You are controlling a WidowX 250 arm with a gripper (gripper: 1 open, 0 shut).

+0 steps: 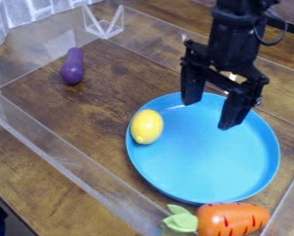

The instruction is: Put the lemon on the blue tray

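The yellow lemon [146, 125] lies on the left part of the blue tray [223, 171], free of any grip. My black gripper [215, 111] hangs above the tray's back half, to the right of the lemon. Its two fingers are spread wide and nothing is between them. The right fingertip [233, 120] points down toward the tray's floor.
A purple eggplant [73, 66] lies on the wooden table at the back left. An orange carrot with green leaves [219, 221] sits at the tray's front edge. Clear plastic walls [39, 138] ring the work area, with a clear stand [106, 20] at the back.
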